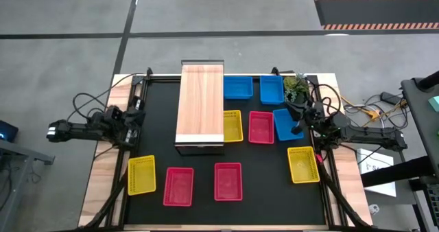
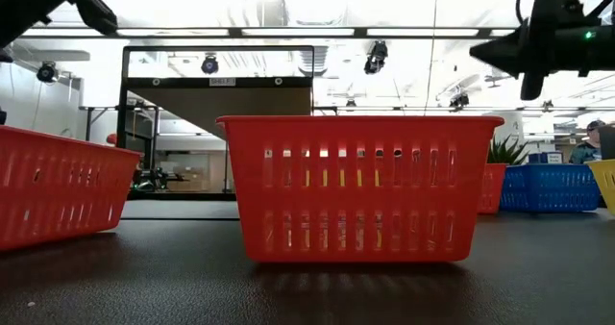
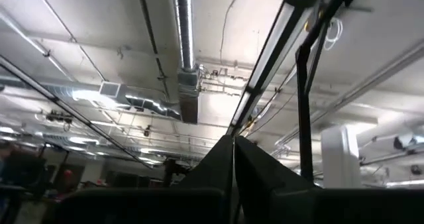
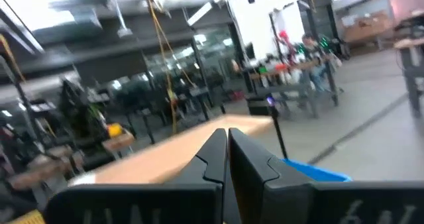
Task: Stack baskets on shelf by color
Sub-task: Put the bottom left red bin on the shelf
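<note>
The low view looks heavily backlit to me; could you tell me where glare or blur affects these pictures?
Low view: bright ceiling glare behind the middle red basket, its slots glowing. Left wrist view: ceiling tube lights flare above the shut left pincer. Right wrist view: background smeared, beyond the shut right pincer and the shelf. High view: even light.

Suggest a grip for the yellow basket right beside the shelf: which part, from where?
Take the yellow basket by its short rim nearest the front of the table, coming straight down with one finger inside the wall and one outside. It sits upright and open-topped, so the thin rim is exposed. One long side is tight against the shelf, the other close to a red basket. The right gripper is nearer.
</note>
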Robot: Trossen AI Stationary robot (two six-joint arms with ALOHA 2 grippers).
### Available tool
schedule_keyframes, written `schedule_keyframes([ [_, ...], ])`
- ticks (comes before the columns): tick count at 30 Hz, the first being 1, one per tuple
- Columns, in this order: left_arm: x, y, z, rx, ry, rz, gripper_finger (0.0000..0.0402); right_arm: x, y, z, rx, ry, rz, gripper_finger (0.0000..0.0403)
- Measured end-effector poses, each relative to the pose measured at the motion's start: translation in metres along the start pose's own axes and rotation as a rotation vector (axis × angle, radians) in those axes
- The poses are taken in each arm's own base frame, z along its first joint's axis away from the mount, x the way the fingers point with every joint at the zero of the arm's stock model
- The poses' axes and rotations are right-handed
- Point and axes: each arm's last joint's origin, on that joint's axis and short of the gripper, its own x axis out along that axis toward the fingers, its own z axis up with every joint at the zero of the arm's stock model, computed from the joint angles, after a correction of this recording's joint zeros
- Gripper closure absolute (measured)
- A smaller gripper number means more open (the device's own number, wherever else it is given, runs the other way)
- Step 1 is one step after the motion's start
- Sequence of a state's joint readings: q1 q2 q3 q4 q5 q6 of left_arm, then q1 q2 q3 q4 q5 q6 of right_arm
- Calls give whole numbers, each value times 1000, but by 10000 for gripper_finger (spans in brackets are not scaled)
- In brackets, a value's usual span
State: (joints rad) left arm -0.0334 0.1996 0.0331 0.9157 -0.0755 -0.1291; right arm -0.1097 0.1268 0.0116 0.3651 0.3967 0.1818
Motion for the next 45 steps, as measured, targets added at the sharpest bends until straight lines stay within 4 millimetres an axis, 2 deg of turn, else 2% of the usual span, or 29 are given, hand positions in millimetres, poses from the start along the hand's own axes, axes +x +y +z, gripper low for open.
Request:
schedule_keyframes([
  [6,21,-3,17,-48,-15,11,401,-1,7,12,-13,-99,193,394],
  [11,48,-7,25,-46,10,14,401,-2,9,17,-33,-151,237,394],
  [17,88,-11,35,-64,25,17,401,-3,9,21,-38,-191,243,394],
  [21,124,-16,43,-137,21,-13,401,-3,9,22,-40,-209,245,394],
  [27,183,-31,38,-191,75,-72,401,-3,9,22,-70,-213,242,394],
  [30,212,-43,27,-208,175,-89,401,-3,9,22,-71,-213,242,394],
  [34,247,-60,29,-219,254,-107,401,-4,9,23,-83,-222,241,394],
  [40,281,-77,9,-163,444,-27,401,-4,9,23,-116,-230,237,394],
  [43,292,-85,7,-184,506,-25,401,-4,9,24,-128,-238,236,394],
  [45,297,-92,-3,-213,567,-17,401,-4,9,24,-143,-244,234,394],
])
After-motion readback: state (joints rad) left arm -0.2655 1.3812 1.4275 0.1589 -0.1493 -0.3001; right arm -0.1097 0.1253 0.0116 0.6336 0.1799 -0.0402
